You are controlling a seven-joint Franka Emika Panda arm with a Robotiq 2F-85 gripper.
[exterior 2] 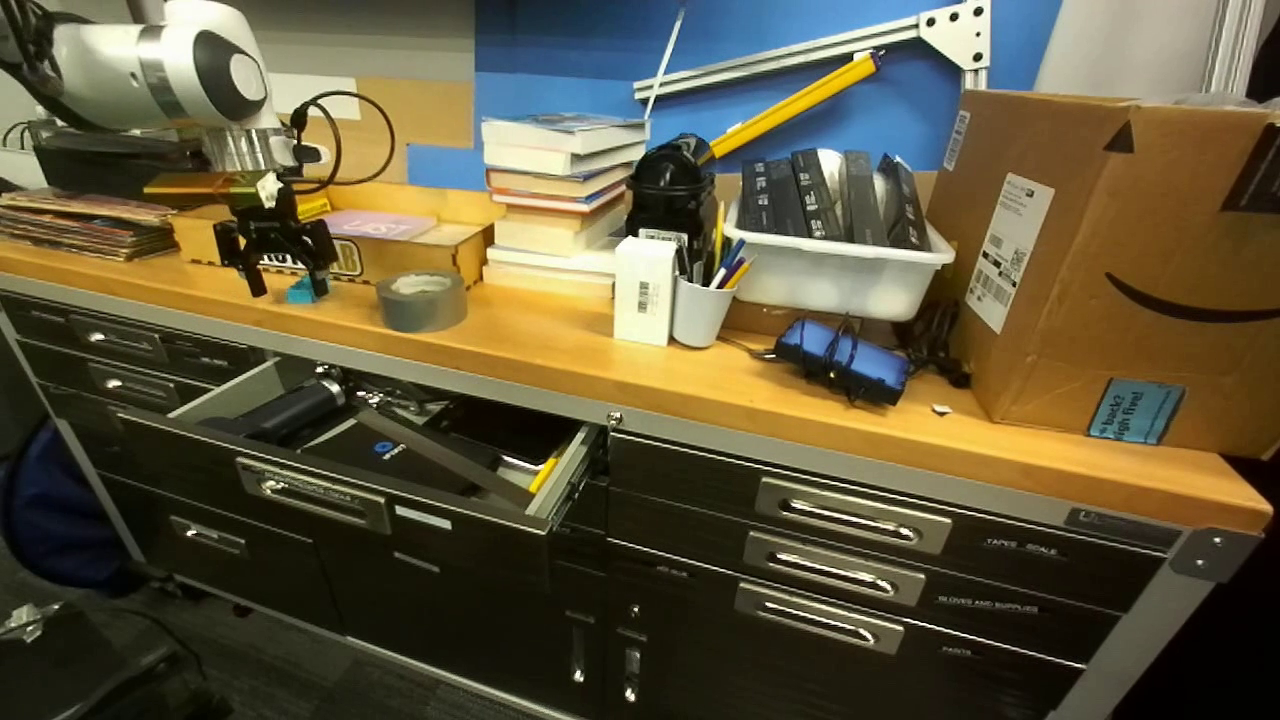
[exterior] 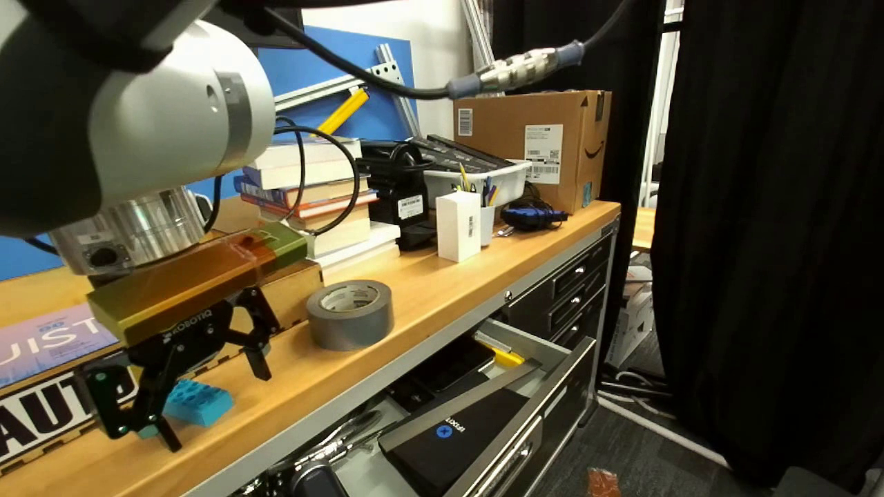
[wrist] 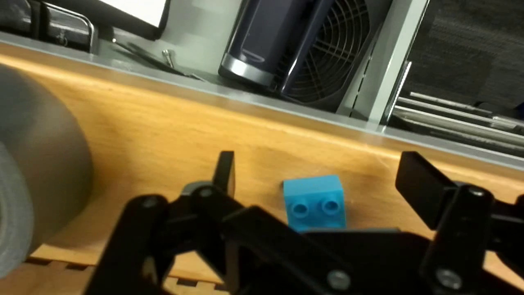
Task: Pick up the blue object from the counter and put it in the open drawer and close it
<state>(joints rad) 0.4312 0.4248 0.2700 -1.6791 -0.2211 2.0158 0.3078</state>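
Note:
The blue object (exterior: 198, 402) is a small cyan studded block lying on the wooden counter (exterior: 421, 293). It also shows in an exterior view (exterior 2: 301, 291) and in the wrist view (wrist: 315, 200), where the gripper body hides its lower part. My gripper (exterior: 214, 399) is open and empty above the block. In the wrist view the block lies between the two spread fingers (wrist: 321, 180), apart from both, about midway. The open drawer (exterior 2: 200, 447) is pulled out below the counter's front edge, and its wall shows in the wrist view (wrist: 391, 67).
A grey tape roll (exterior: 351, 317) stands beside the gripper on the counter. A wooden box (exterior 2: 460, 262) is behind the block. Books (exterior 2: 565, 205), a white box (exterior 2: 643, 290) and a pen cup (exterior 2: 700, 315) stand farther along. The drawer holds a black case (exterior: 459, 442) and tools.

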